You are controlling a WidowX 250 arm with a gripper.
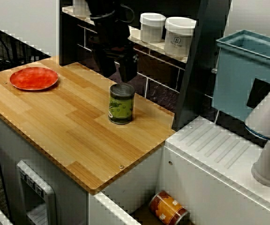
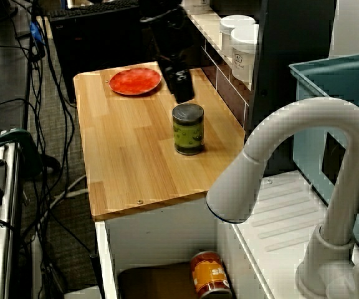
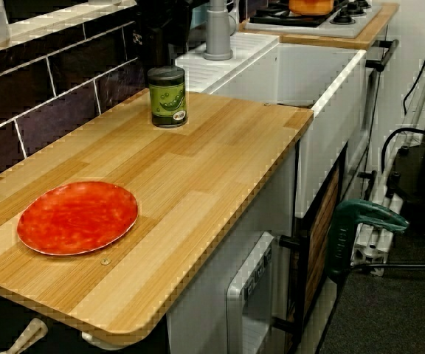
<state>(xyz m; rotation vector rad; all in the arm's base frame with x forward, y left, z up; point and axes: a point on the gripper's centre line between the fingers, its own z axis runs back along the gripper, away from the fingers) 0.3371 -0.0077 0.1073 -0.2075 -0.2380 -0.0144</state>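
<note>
Jaws too dark to tell whether open or closed; gripper (image 1: pixel 127 70) just above and behind green can (image 1: pixel 121 103).
Stands upright on wooden counter (image 1: pixel 55 122), close to the tiled back wall; sits well apart from red plate (image 1: pixel 33 78) at the far end; white jars (image 1: pixel 165 32) on shelf behind; second can (image 1: pixel 168 209) on its side below the counter edge.
</note>
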